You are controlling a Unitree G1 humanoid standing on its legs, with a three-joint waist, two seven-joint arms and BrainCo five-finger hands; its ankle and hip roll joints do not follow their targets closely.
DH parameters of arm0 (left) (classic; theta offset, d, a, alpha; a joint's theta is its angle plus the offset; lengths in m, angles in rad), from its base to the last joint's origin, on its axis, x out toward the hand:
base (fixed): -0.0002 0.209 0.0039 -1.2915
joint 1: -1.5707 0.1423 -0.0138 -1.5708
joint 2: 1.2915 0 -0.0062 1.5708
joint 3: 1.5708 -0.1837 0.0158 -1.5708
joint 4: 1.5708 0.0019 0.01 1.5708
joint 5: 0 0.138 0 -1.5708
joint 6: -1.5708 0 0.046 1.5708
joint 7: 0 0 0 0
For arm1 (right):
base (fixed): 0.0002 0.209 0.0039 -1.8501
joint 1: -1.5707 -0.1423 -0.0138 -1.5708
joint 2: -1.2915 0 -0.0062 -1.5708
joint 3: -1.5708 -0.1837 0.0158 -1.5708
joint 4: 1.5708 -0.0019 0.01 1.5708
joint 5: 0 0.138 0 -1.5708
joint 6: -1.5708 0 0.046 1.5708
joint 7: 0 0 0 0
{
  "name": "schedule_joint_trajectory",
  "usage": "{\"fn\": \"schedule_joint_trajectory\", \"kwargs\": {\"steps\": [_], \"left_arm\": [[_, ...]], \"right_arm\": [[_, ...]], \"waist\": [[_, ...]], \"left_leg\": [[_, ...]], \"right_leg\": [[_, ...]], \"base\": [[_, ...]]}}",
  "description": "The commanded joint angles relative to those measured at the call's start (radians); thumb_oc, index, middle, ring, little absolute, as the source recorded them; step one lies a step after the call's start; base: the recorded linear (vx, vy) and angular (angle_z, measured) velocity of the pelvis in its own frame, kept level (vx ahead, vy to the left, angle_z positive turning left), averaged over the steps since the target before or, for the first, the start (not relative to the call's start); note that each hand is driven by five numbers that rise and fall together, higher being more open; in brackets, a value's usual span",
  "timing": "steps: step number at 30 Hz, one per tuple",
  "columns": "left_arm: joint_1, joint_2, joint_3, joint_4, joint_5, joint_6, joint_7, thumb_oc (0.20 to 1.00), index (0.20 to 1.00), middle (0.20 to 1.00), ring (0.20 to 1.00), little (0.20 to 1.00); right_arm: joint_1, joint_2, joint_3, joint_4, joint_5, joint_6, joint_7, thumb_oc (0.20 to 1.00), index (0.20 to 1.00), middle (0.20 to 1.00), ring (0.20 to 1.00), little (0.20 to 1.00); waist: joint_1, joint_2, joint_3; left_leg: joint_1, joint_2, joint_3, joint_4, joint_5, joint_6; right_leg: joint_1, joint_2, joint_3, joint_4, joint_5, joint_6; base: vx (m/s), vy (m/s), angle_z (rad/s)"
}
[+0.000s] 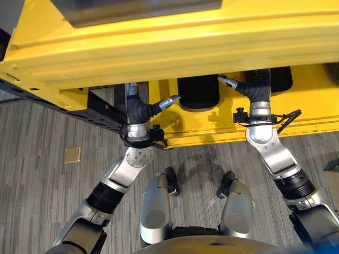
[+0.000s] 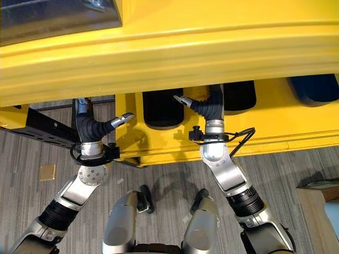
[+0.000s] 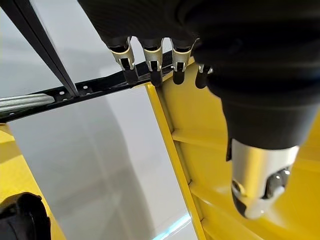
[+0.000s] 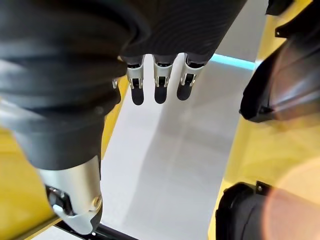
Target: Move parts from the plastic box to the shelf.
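A yellow shelf rack (image 1: 212, 132) stands in front of me with black parts (image 1: 198, 92) lying in it. A wide yellow upper shelf covers its far side. My left hand (image 1: 139, 111) is at the rack's left end, its thumb pointing at a black part. In the left wrist view its fingers (image 3: 151, 62) are straight and hold nothing, by the yellow shelf's edge. My right hand (image 1: 258, 84) reaches into the rack to the right of that part. Its fingers (image 4: 160, 80) are straight and empty, with black parts (image 4: 280, 75) beside them.
A black perforated metal frame (image 1: 100, 114) runs along the left of the rack, close behind my left hand. A dark bin stands on the upper yellow shelf. A tan square (image 1: 72, 154) lies on the grey carpet. A cardboard box (image 2: 318, 201) stands at the right.
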Motion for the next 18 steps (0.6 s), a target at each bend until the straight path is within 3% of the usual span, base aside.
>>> {"fn": "schedule_joint_trajectory", "kwargs": {"steps": [1, 7, 8, 10, 13, 15, 16, 17, 18], "left_arm": [[0.105, 0.031, 0.091, -0.065, -0.029, 0.004, 0.062, 1.0, 1.0, 1.0, 1.0, 1.0], [0.124, 0.029, 0.091, -0.06, -0.045, -0.003, 0.028, 1.0, 1.0, 1.0, 1.0, 1.0], [0.135, 0.029, 0.09, -0.065, -0.062, -0.009, -0.011, 1.0, 1.0, 1.0, 1.0, 1.0], [0.155, 0.032, 0.09, -0.076, -0.053, -0.027, -0.021, 1.0, 1.0, 1.0, 1.0, 1.0], [0.189, 0.027, 0.085, -0.091, -0.042, -0.013, -0.013, 1.0, 1.0, 1.0, 1.0, 1.0], [0.183, 0.036, 0.067, -0.083, -0.042, -0.002, -0.004, 1.0, 1.0, 1.0, 1.0, 1.0], [0.184, 0.047, 0.065, -0.079, -0.049, -0.01, -0.013, 1.0, 1.0, 1.0, 1.0, 1.0], [0.186, 0.046, 0.064, -0.079, -0.05, -0.01, -0.014, 1.0, 1.0, 1.0, 1.0, 1.0], [0.191, 0.052, 0.063, -0.076, -0.052, -0.022, -0.014, 1.0, 1.0, 1.0, 1.0, 1.0]], "right_arm": [[0.037, 0.016, -0.013, -0.057, 0.001, -0.069, -0.006, 1.0, 1.0, 1.0, 1.0, 1.0], [0.094, 0.008, -0.022, -0.059, 0.012, -0.069, -0.01, 1.0, 1.0, 1.0, 1.0, 1.0], [0.148, -0.002, -0.034, -0.072, 0.01, -0.087, -0.004, 1.0, 1.0, 1.0, 1.0, 1.0], [0.21, -0.013, -0.039, -0.098, -0.011, -0.106, 0.015, 1.0, 1.0, 1.0, 1.0, 1.0], [0.251, -0.027, -0.021, -0.124, -0.041, -0.127, 0.049, 1.0, 1.0, 1.0, 1.0, 1.0], [0.283, -0.044, -0.006, -0.131, -0.053, -0.165, 0.051, 1.0, 1.0, 1.0, 1.0, 1.0], [0.308, -0.06, 0.001, -0.137, -0.053, -0.199, 0.043, 1.0, 1.0, 1.0, 1.0, 1.0], [0.311, -0.062, 0.001, -0.137, -0.053, -0.202, 0.042, 1.0, 1.0, 1.0, 1.0, 1.0], [0.317, -0.072, 0.003, -0.143, -0.064, -0.214, 0.037, 1.0, 1.0, 1.0, 1.0, 1.0]], "waist": [[0.025, -0.022, -0.047], [0.009, -0.032, -0.044], [0.0, -0.039, -0.036], [0.002, -0.034, -0.036], [0.017, -0.018, -0.031], [-0.006, -0.006, -0.033], [-0.009, 0.01, -0.046], [-0.01, 0.007, -0.047], [-0.007, 0.01, -0.058]], "left_leg": [[0.137, -0.021, 0.003, 0.056, -0.14, 0.021], [0.143, -0.039, 0.02, 0.016, -0.113, 0.027], [0.159, -0.062, 0.02, -0.039, -0.102, 0.026], [0.195, -0.074, 0.032, -0.126, -0.091, 0.016], [0.241, -0.08, 0.074, -0.232, -0.042, 0.012], [0.213, -0.084, 0.047, -0.23, -0.033, 0.036], [0.182, -0.073, 0.027, -0.248, 0.005, 0.049], [0.183, -0.074, 0.026, -0.246, 0.003, 0.046], [0.17, -0.074, 0.015, -0.258, 0.023, 0.047]], "right_leg": [[-0.016, 0.057, 0.035, -0.057, 0.043, 0.048], [-0.021, 0.05, 0.059, -0.14, 0.127, 0.055], [-0.018, 0.036, 0.066, -0.23, 0.216, 0.076], [-0.008, 0.006, 0.016, -0.305, 0.282, 0.115], [-0.014, -0.049, -0.072, -0.296, 0.34, 0.128], [-0.059, -0.015, 0.043, -0.131, 0.296, 0.109], [-0.046, 0.036, 0.097, 0.023, 0.16, 0.072], [-0.051, 0.031, 0.099, 0.039, 0.144, 0.069], [-0.026, 0.061, 0.114, 0.09, 0.064, 0.048]], "base": [[-0.09, 0.101, -0.09], [-0.13, 0.08, -0.05], [-0.17, 0.124, -0.13], [-0.13, 0.197, -0.17], [-0.17, 0.173, -0.56], [-0.23, 0.06, -0.76], [-0.15, -0.049, -0.25], [-0.13, -0.115, 0.42], [-0.04, -0.139, 0.42]]}}
